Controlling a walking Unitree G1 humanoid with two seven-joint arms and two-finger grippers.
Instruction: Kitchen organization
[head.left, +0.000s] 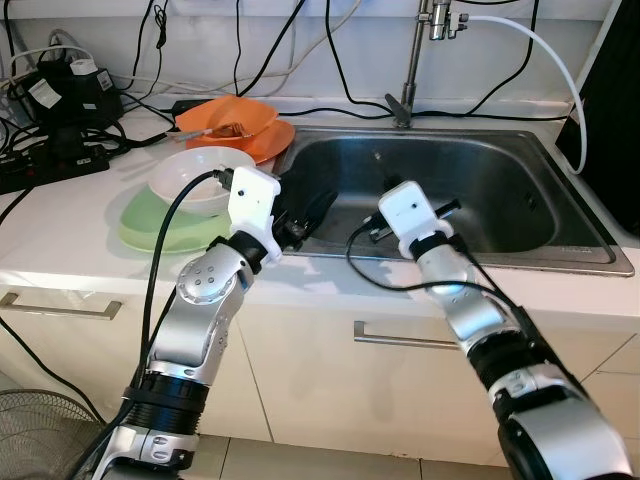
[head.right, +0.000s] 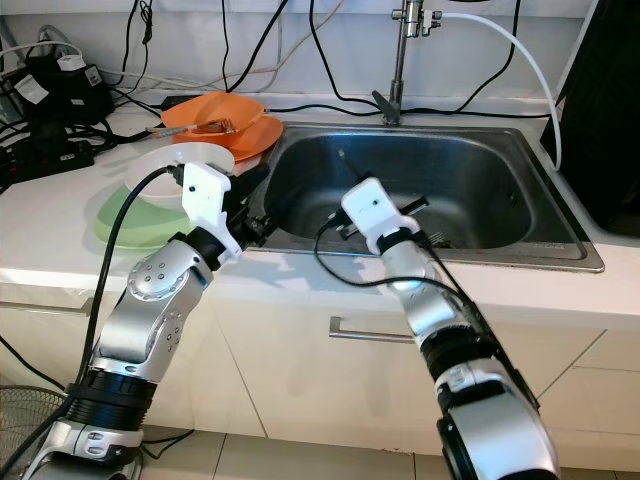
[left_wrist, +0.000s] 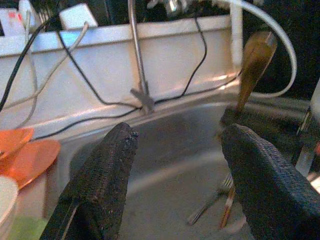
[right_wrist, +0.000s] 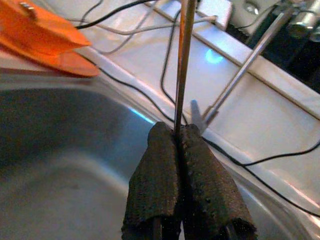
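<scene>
Lower centre, the right tool (right_wrist: 181, 145) pinches a thin metal utensil (right_wrist: 184, 65) above the sink (head.left: 560, 215), probably lifting it out. The left tool (left_wrist: 175, 165) gapes empty. Upper left, plates (head.left: 165, 225) stacked on the surface (head.left: 60, 225).

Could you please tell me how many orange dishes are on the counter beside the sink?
2: an orange bowl sits on an orange plate, stacked at the sink's back-left corner, behind the white bowl. More could be hidden underneath.
</scene>
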